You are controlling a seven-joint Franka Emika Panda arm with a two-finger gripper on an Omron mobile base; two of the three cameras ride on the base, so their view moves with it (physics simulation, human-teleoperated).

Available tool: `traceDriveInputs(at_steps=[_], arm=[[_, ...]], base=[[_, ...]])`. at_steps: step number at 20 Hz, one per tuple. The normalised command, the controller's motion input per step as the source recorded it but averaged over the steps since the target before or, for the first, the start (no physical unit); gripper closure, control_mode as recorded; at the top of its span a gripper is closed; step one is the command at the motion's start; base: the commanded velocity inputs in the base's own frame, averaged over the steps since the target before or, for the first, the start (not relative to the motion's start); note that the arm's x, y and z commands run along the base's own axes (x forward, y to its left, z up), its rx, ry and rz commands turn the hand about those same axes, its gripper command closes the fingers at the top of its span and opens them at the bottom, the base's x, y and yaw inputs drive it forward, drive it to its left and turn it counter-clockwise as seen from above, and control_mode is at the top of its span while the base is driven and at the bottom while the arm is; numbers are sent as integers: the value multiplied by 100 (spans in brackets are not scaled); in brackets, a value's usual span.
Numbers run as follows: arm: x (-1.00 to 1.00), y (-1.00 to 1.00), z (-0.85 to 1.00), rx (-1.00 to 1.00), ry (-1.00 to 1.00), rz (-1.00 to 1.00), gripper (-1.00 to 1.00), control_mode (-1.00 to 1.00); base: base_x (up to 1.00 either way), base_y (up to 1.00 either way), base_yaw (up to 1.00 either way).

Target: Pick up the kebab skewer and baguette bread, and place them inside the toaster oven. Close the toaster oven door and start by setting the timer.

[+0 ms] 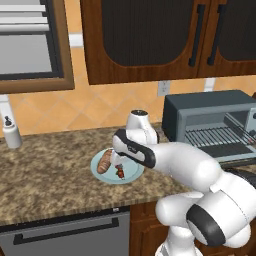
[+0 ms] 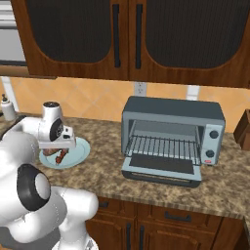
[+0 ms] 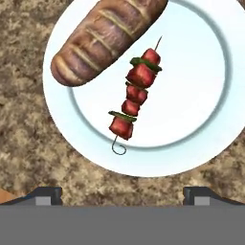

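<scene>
Speckled granite counter (image 2: 107,171) under dark wood cabinets (image 2: 132,39) — open-fingered gripper (image 3: 122,194) hovers above a pale plate (image 3: 201,119) holding kebab skewer (image 3: 134,93) and baguette bread (image 3: 103,38); toaster oven door (image 2: 163,171) lies open.

On the table (image 2: 97,171) we find a plate (image 3: 201,62) at the left and the toaster oven (image 2: 173,134) well apart to its right, set back near the wall. On the plate lie the baguette bread (image 3: 103,40) and the kebab skewer (image 3: 136,93), side by side and just apart, the bread on the left of the skewer. The end effector (image 1: 118,162) hangs over the plate, above the skewer. We see the toaster oven door (image 2: 163,171) lowered toward the near side, with the wire rack (image 2: 163,146) inside the oven. A bottle (image 1: 11,132) stands far left, near the wall. Cabinets (image 2: 132,34) hang above the table.
</scene>
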Motion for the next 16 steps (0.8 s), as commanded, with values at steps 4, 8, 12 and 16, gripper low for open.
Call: traceDriveInputs(at_steps=[4,8,12,16], arm=[[18,9,-51,0,0,-7,-100,-100],[23,32,-53,0,0,-3,-100,-100],[9,4,-23,0,2,0,-100,-100],[3,0,-28,0,6,0,-100,-100]], base=[[0,0,0],[0,0,0],[0,0,0],[0,0,0]])
